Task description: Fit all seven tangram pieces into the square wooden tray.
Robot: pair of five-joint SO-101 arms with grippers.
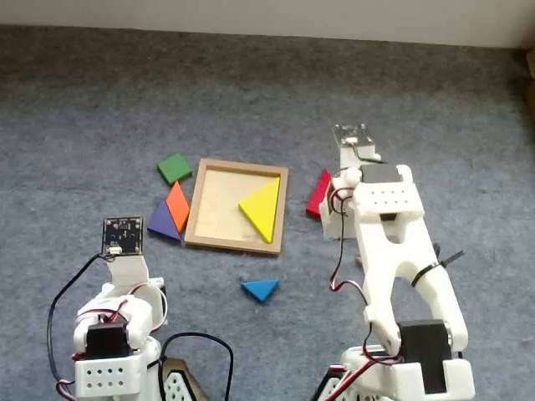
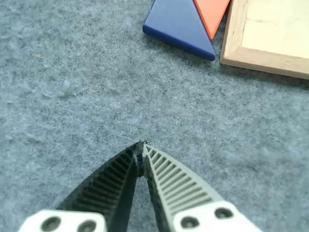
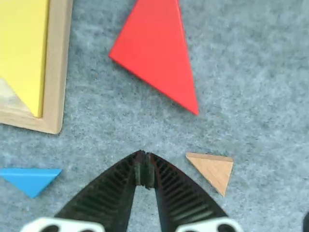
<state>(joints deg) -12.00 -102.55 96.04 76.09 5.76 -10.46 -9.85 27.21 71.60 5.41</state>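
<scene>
The square wooden tray [image 1: 195,219] lies mid-table with a yellow triangle [image 1: 262,209] inside, against its right wall. Left of it are a green square [image 1: 175,168], an orange piece [image 1: 177,206] and a dark blue triangle [image 1: 163,221]. A red triangle [image 1: 318,192] lies right of the tray and a small light blue triangle [image 1: 261,289] in front of it. My left gripper [image 2: 140,147] is shut and empty over bare carpet, short of the dark blue triangle [image 2: 181,24]. My right gripper [image 3: 143,157] is shut and empty, between the light blue triangle [image 3: 30,179] and a small wooden triangle [image 3: 212,169], short of the red triangle [image 3: 157,48].
Grey carpet covers the table. The left arm [image 1: 117,317] sits at the front left and the right arm [image 1: 389,225] stretches along the right side next to the red triangle. Loose cables hang by both arm bases.
</scene>
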